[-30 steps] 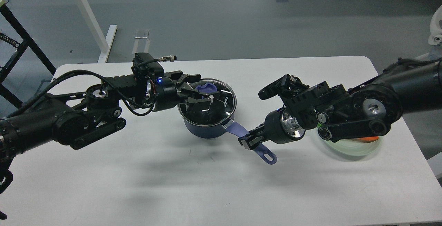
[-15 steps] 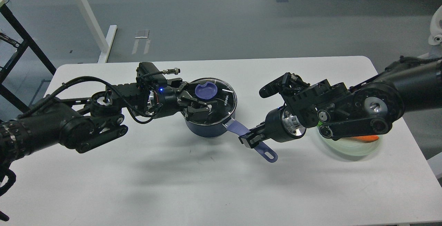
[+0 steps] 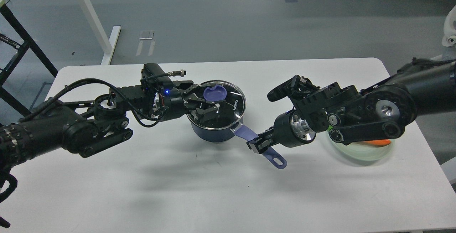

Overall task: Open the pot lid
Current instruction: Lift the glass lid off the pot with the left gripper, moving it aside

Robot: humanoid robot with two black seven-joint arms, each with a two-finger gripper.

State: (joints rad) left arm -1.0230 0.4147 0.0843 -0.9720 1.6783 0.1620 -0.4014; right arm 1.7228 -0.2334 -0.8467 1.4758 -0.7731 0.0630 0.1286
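The dark navy pot [image 3: 213, 133] stands mid-table with the glass lid [image 3: 233, 101] on it. The lid's purple-blue knob [image 3: 214, 93] shows for the most part. My left gripper [image 3: 208, 102] comes in from the left and hovers over the left half of the lid. Its fingers [image 3: 198, 92] are spread, with the tips just left of and below the knob, and I see no grip on it. My right gripper [image 3: 257, 144] is shut on the pot's lavender handle [image 3: 276, 158] at mid-length.
A pale green plate [image 3: 370, 153] with something orange on it lies at the right, partly under my right arm. The white table [image 3: 213, 197] ends close behind the pot. A white desk leg and a black frame stand on the floor at the far left.
My left gripper came down a little over the lid and closed partway. The lid stays on the pot. My right gripper has held the handle throughout.
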